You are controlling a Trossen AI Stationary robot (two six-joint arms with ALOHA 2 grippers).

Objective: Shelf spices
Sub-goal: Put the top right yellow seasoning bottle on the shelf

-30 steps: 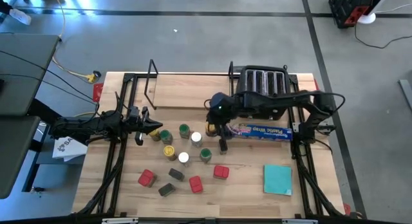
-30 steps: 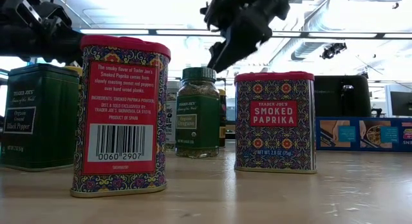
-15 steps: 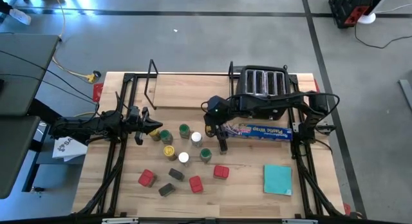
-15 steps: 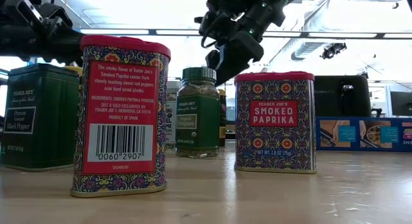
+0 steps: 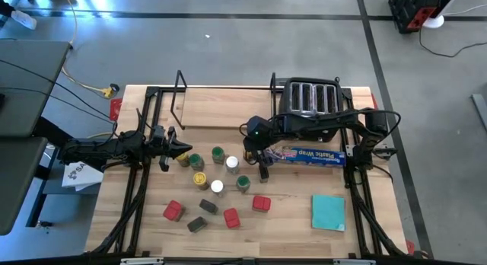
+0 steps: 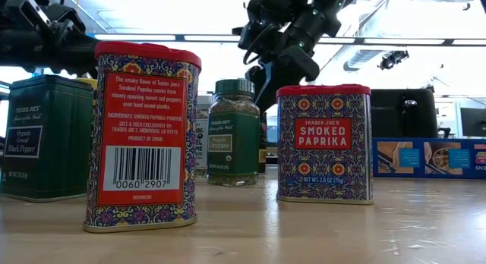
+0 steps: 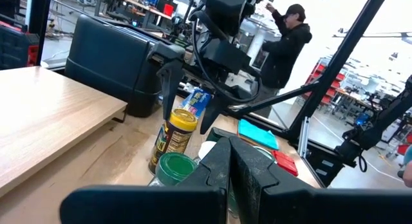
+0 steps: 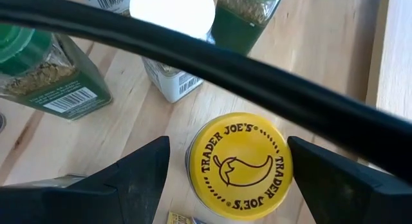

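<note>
The spices stand in a loose cluster on the table: round jars with green [image 5: 218, 153], yellow [image 5: 199, 177] and white [image 5: 217, 186] lids, red tins [image 5: 261, 203] and dark tins [image 5: 208, 205]. My right gripper [image 8: 228, 161] is open, slanting down over a yellow-lidded jar [image 8: 239, 161]. One finger [image 8: 138, 176] stands on each side of the lid without touching it. The jar [image 7: 174, 137] rests upright on the table. The shelf [image 5: 221, 109], a light-wood plank with black wire uprights, stands at the far side. My left gripper [image 5: 179, 151] waits shut at the cluster's left.
A black toaster [image 5: 312, 97] stands at the far right beside the shelf. A long blue plastic-wrap box [image 5: 308, 154] lies just right of my right gripper. A teal square [image 5: 328, 212] lies at the near right. People show in the room beyond the table.
My right gripper has sunk a little toward the yellow-lidded jar, staying open. The jars and tins have not moved.
</note>
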